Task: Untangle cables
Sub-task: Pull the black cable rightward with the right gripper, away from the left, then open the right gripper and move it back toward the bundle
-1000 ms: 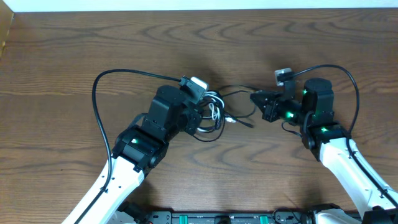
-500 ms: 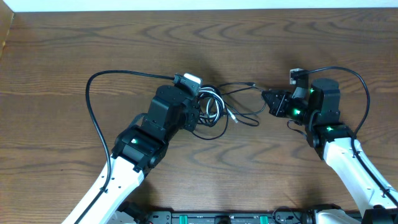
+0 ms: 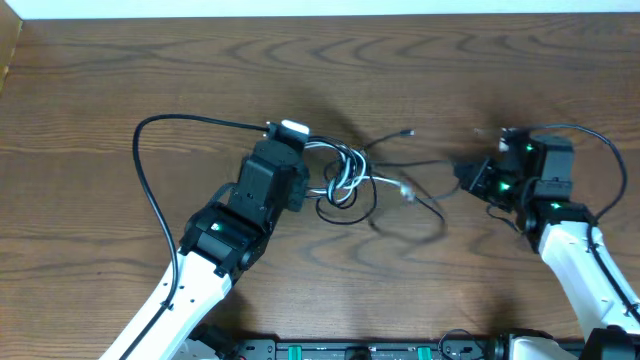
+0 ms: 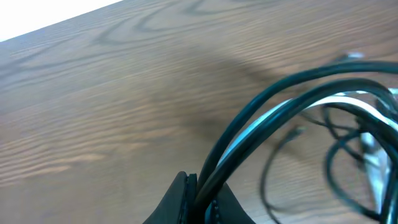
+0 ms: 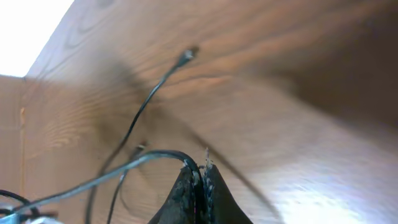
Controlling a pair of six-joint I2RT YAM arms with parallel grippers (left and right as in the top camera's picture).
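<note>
The cables (image 3: 345,185) form a knot of thin black cords and one white cord at the table's middle. My left gripper (image 3: 305,185) is shut on the knot's left side; the left wrist view shows its jaws (image 4: 202,190) pinching several black cords (image 4: 280,102) with the white one among them. My right gripper (image 3: 468,175) is shut on one black cord (image 5: 106,177) that stretches left to the knot; its jaws (image 5: 200,180) clamp that cord. A loose plug end (image 3: 407,132) lies behind the knot and shows in the right wrist view (image 5: 189,54).
The wooden table (image 3: 120,80) runs to a pale edge at the back. The left arm's thick black lead (image 3: 150,140) loops out to the left. The right arm's lead (image 3: 605,150) arcs over at the far right.
My right gripper has pulled to the right with its cord, drawing it out of the knot. My left gripper has shifted slightly left, still holding the bundle.
</note>
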